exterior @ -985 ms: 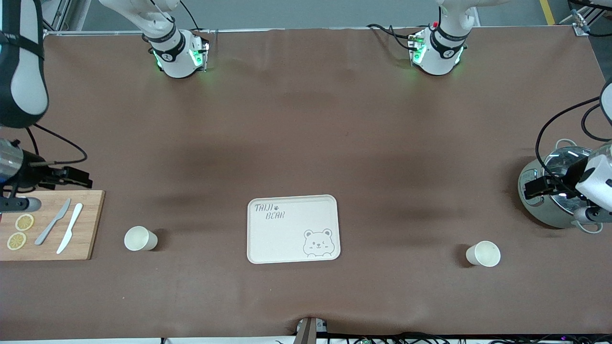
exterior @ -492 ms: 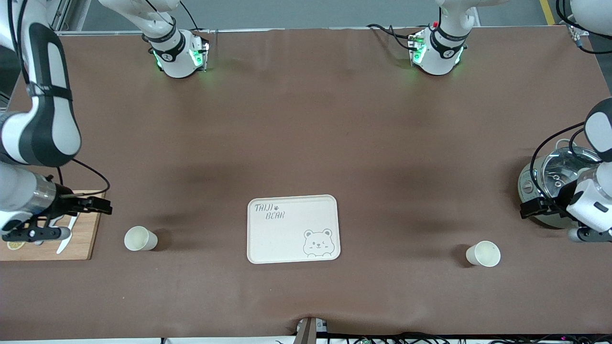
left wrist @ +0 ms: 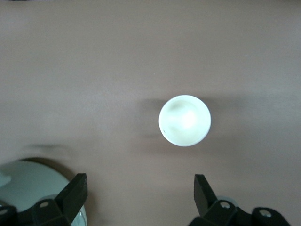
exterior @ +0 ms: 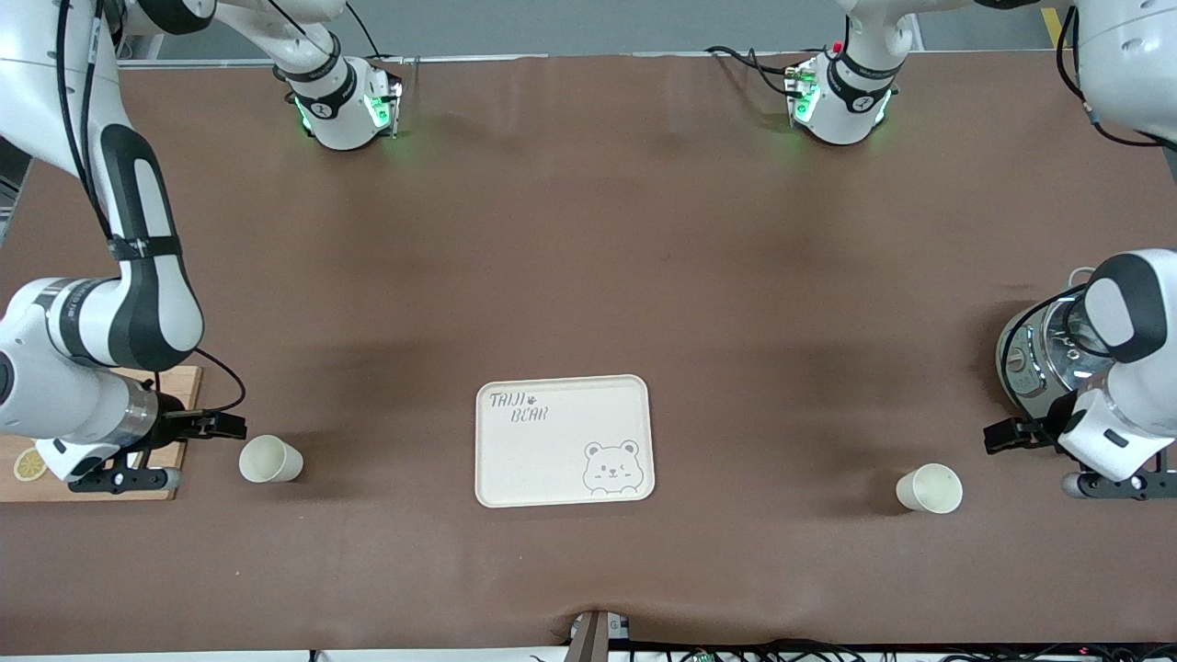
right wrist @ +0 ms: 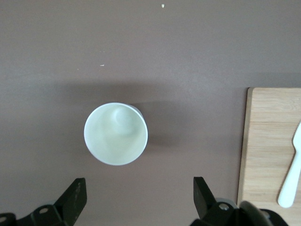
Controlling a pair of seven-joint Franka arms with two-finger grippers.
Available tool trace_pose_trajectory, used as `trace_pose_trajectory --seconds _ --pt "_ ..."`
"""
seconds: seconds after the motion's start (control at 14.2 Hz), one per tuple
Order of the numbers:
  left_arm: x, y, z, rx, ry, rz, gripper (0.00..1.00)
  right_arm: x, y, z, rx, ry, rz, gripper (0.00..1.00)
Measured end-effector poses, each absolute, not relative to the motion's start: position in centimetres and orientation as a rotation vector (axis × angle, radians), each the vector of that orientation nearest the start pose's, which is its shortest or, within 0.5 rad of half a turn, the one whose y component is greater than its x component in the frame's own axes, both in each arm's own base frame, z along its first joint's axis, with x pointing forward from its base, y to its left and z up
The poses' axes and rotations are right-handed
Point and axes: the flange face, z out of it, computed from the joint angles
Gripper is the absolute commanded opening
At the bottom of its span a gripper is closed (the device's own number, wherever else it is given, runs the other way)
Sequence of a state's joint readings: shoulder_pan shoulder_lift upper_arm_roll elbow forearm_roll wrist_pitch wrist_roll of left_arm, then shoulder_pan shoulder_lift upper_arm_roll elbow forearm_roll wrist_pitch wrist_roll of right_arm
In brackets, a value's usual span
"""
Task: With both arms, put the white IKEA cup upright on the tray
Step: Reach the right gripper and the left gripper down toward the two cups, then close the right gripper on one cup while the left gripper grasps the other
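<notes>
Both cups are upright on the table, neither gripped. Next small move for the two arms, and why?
Probably slide each gripper sideways over its cup, then descend. The right gripper is open, above the cutting board's edge beside its cup. The left gripper is open, beside the pot, short of its cup. In both wrist views the cup sits ahead of the fingers, not between them. The tray holds nothing.

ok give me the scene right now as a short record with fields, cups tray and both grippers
tray: cream tray with a bear print, mid-table, nothing on it
cup one: white cup upright on the table, toward the right arm's end
cup two: white cup upright on the table, toward the left arm's end
right gripper: right gripper open, over the table beside cup one, by the cutting board
left gripper: left gripper open, over the table beside cup two, by the steel pot
cups held: none
</notes>
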State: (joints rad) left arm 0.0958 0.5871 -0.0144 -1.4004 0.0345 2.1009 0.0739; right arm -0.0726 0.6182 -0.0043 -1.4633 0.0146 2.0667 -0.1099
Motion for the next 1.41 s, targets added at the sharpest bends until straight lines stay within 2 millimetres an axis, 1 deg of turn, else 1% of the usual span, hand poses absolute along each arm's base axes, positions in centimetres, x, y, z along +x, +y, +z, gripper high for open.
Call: trace_pose_trajectory --seconds 0.21,0.42,0.7,0.98,1.2,1.34,1.41 --pt "73.3 6.5 34.2 -3.109 0.011 -0.201 1.0 71.6 -5.5 30.1 -3.133 -0.04 -0.016 1.0" --pt "73.9 5.5 31.2 -3.14 0.001 -0.228 1.0 72.0 -5.6 29.1 -3.136 -0.037 -0.055 1.0" --pt "74.4 5.3 28.7 -3.139 0.002 -0.266 1.0 72.4 -6.8 26.9 -3.139 -0.012 -0.089 1.0" --pt "74.8 5.3 25.5 -3.141 -0.009 -0.317 1.0 72.7 -6.9 25.5 -3.139 -0.011 -0.091 1.0" --pt "74.8 5.1 23.3 -3.146 -0.014 -0.316 1.0 72.7 -6.9 24.6 -3.139 -0.011 -0.085 1.0" --pt "74.8 4.9 22.7 -3.159 -0.045 -0.321 0.63 72.6 -6.8 23.8 -3.139 -0.013 -0.078 1.0" --pt "74.8 4.9 22.5 -3.169 -0.075 -0.32 0.46 72.7 -6.7 23.5 -3.139 -0.015 -0.088 1.0"
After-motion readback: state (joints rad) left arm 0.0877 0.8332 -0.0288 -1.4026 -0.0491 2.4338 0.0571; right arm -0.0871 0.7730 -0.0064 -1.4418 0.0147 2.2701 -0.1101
